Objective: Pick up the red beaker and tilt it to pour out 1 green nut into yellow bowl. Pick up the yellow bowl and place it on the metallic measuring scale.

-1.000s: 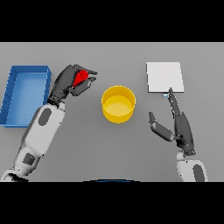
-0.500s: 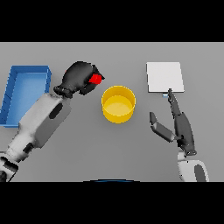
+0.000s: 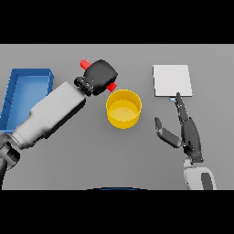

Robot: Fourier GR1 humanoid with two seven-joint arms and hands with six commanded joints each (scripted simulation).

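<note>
On the grey table [image 3: 91, 155], left hand [image 3: 101, 77] grips red beaker [image 3: 85, 64].

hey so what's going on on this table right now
The robot's left hand is wrapped around the red beaker and holds it tipped on its side right beside the rim of the yellow bowl. No green nut can be made out in the bowl. The right hand rests open on the table, fingers pointing toward the metallic measuring scale. A blue bin sits at the far left.
</note>
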